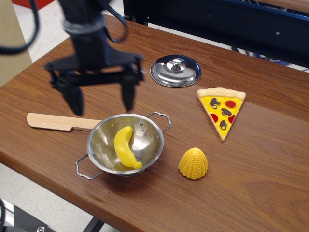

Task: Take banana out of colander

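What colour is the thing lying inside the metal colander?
Bright yellow: it's the banana in the colander, clearest in the observation.image view.

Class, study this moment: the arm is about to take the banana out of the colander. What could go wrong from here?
1. The open gripper hangs behind the colander, not over the banana; descending here, the jaws might strike the rim or the wooden knife.
2. The banana lies against the sloped steel wall, so it may slip when pinched.
3. The light-looking colander could lift or slide with the grasp.

Wooden table (270,159) — pale floor (43,24)
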Robot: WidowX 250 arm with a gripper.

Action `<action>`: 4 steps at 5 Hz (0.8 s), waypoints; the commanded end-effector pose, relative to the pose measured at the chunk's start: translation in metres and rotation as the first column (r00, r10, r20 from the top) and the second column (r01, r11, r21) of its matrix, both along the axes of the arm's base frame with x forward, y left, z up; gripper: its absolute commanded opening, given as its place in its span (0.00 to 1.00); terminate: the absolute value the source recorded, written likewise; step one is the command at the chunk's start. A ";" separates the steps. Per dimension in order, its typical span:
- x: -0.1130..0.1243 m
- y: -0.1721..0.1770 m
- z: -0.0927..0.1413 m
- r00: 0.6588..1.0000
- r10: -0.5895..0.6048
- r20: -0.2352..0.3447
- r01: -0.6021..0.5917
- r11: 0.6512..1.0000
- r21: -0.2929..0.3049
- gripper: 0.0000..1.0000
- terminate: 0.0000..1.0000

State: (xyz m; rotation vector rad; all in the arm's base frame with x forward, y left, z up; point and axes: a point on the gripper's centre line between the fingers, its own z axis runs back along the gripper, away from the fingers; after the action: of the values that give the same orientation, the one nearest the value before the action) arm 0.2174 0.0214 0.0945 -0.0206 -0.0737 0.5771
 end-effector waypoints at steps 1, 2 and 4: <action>0.016 -0.026 -0.018 0.990 0.070 0.123 -0.073 0.997 0.018 1.00 0.00; 0.014 -0.030 -0.029 0.987 0.088 0.136 -0.092 0.995 0.031 1.00 0.00; 0.007 -0.022 -0.044 0.983 0.145 0.116 -0.151 0.987 0.050 1.00 0.00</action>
State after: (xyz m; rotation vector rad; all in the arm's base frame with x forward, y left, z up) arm 0.2167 -0.0016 0.0441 0.0144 -0.1806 0.7233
